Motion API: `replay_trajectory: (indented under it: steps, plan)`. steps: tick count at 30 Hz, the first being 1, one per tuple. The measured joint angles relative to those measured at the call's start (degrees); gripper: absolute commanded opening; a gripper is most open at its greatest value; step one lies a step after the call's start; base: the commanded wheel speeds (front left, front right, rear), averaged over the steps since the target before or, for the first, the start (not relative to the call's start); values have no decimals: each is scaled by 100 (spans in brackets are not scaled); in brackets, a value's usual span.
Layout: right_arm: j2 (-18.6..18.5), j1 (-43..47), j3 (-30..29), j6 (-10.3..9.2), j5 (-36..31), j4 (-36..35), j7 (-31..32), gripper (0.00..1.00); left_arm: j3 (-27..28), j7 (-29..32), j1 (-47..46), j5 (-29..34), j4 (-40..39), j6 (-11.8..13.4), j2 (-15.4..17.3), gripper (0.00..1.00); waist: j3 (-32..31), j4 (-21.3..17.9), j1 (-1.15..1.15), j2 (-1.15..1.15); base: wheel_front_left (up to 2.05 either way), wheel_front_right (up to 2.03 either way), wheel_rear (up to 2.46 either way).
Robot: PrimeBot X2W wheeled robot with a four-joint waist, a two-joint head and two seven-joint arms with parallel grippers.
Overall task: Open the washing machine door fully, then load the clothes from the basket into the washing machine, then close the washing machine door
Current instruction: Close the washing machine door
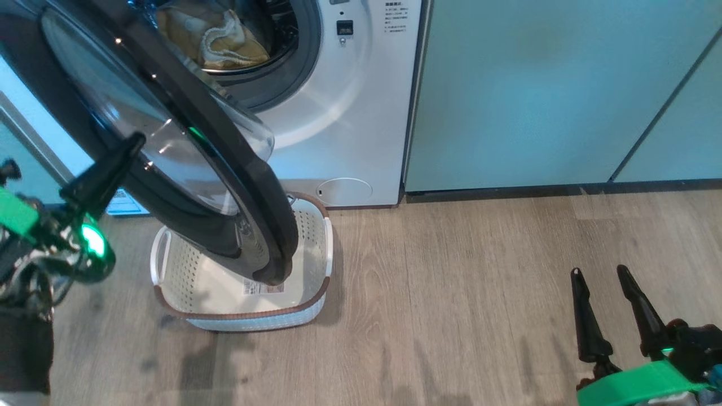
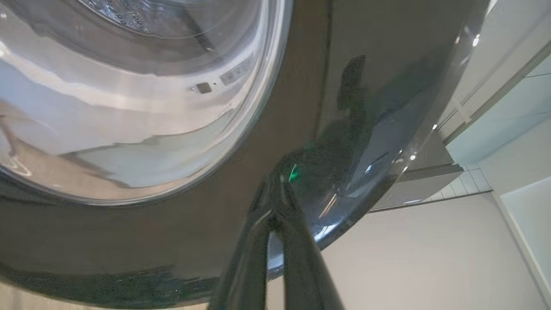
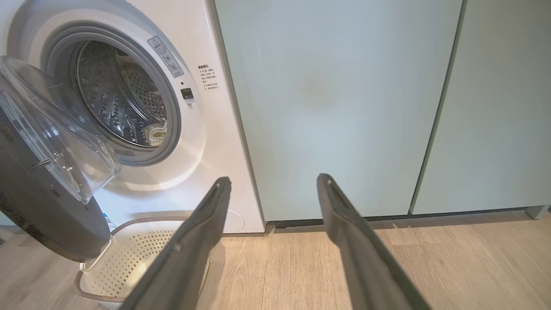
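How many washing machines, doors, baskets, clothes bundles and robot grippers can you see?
Washing machine: 1
Washing machine door: 1
Basket: 1
Clothes bundle: 1
Grippers: 2, the left gripper and the right gripper
Total: 6

Head looks down, left wrist against door point(image 2: 172, 241), right wrist facing machine point(image 3: 215, 150)
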Motion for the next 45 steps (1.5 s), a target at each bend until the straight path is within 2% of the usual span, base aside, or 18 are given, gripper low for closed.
replay_trajectory:
  steps: [2, 3, 4, 5, 14, 18, 23, 29, 33, 38, 45]
  plan:
    - [0, 1, -5, 0, 0, 0, 0, 100, 54, -100, 169, 64, -33, -1, -65, 0, -22, 24, 0, 0, 0, 0, 0]
    - [0, 4, -12, 0, 0, -1, 0, 100, 108, -212, 231, 143, -57, -1, -103, 36, -28, 36, 0, 0, 0, 0, 0]
    - [0, 7, -25, 0, 0, -1, 0, 100, 183, -300, 272, 178, -97, -1, -144, 57, -30, 48, 0, 0, 0, 0, 0]
    - [0, 7, -32, 0, 0, -2, 0, 100, 237, -379, 299, 186, -167, -1, -162, 100, -29, 59, 0, 0, 0, 0, 0]
    - [0, 7, -75, 0, 0, -10, -19, 100, 567, -1148, 524, 911, -821, -3, -456, 100, -14, 164, 0, 0, 0, 0, 0]
    - [0, 7, -88, 0, 0, -10, -19, 100, 584, -1623, 725, 1492, -1131, -2, -527, 100, -18, 189, 0, 0, 0, 0, 0]
    - [0, 5, -102, 0, 0, -15, -20, 100, 500, -2609, 1001, 2735, -1499, -3, -523, 100, -3, 204, 0, 0, 0, 0, 0]
    - [0, 7, -130, 0, -1, -30, -42, 100, 23, -4057, 1697, 5141, -1599, 13, -391, 100, -11, 219, 0, 0, 0, 0, 0]
    - [0, 8, -130, 0, -1, -33, -52, 100, -370, -4714, 2030, 6490, -1696, 366, -407, 100, -23, 236, 0, 0, 0, 0, 0]
    - [0, 18, -138, 0, -1, -34, -51, 100, -913, -4982, 2439, 7669, -1986, 793, -452, 100, -51, 249, 0, 0, 0, 0, 0]
    - [0, 36, -145, 0, -9, -48, -48, 100, -1360, -4993, 2916, 8666, -2248, 1248, -448, 100, -85, 222, 0, 0, 0, 0, 0]
